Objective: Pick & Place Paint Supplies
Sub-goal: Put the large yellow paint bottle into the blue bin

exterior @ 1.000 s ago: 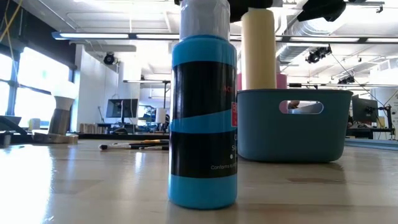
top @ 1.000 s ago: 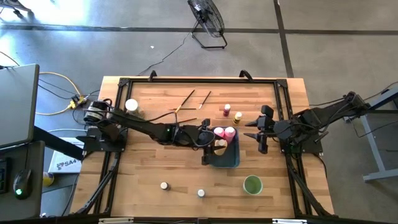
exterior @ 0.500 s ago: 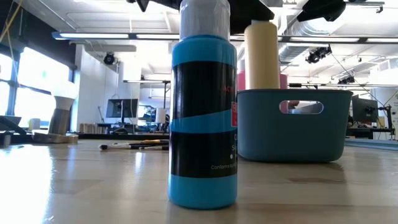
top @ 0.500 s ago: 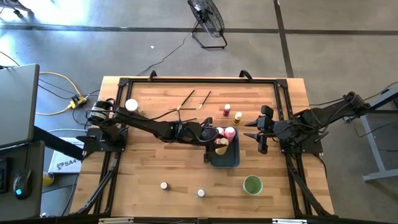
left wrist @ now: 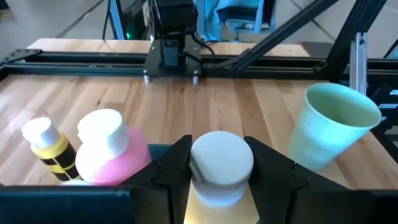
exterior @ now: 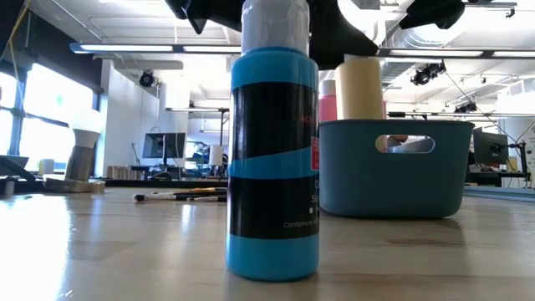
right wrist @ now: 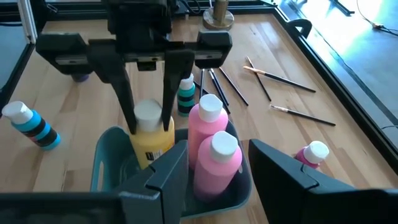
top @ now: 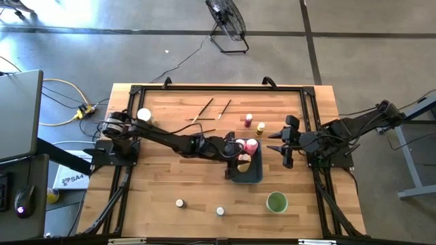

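Left gripper (left wrist: 214, 171) clamped at the white-capped neck of a stiff, light, slippery yellow squeeze bottle (right wrist: 151, 135) over blue-grey tray (right wrist: 109, 162); right gripper (right wrist: 214, 163) open, empty.

**A:** Where is the yellow bottle (right wrist: 152, 142)?

**B:** It stands upright with a white cap, gripped at the neck by the left gripper (left wrist: 221, 171) and lowered partly into the tray (right wrist: 104, 158), just at 3 o'clock of the table's middle. Two pink bottles (right wrist: 214, 158) stand upright beside it.

**A:** And the rest?

**B:** Thin brushes (top: 204, 109) lie at 12 o'clock. Two small bottles (top: 248, 120) stand at 1 o'clock. Two pale-capped jars (top: 180, 203) stand at 6 to 7 o'clock.
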